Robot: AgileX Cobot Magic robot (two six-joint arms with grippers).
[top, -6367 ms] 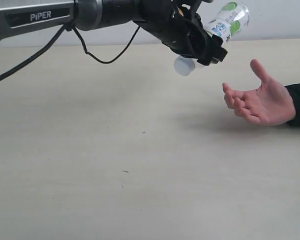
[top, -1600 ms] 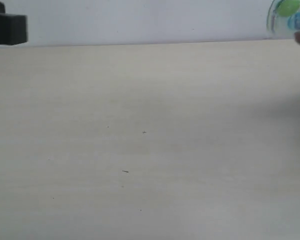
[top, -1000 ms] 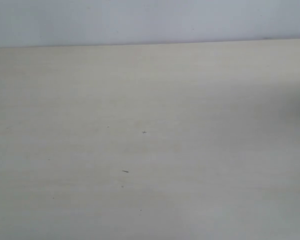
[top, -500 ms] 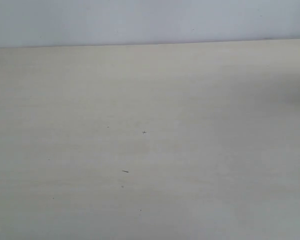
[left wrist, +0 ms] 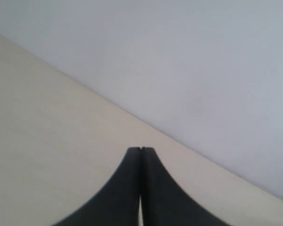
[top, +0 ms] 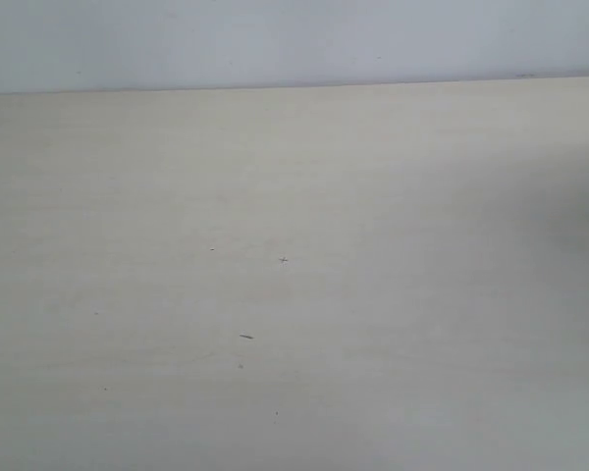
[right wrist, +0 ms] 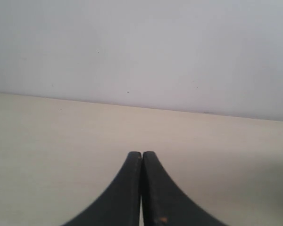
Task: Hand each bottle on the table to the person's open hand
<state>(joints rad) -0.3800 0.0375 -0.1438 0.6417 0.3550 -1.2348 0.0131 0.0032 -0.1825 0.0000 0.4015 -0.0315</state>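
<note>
Ahead of the left hand (left wrist: 140, 149) and right hand (right wrist: 141, 153), both closed and empty, the worktop (top: 373, 196) is bare; the bottle has gone, so handovers seem done.

Black left gripper (left wrist: 141, 150), earlier clamped on clear white-capped green-blue-label plastic bottle at 1 o'clock in exterior view, withdrew out past 10 o'clock; jaws now pressed together, nothing between. Bottle exited at 2 o'clock. Bare open hand with black cuff, was at 3 o'clock over pale beige table (top: 294, 294), gone.
</note>
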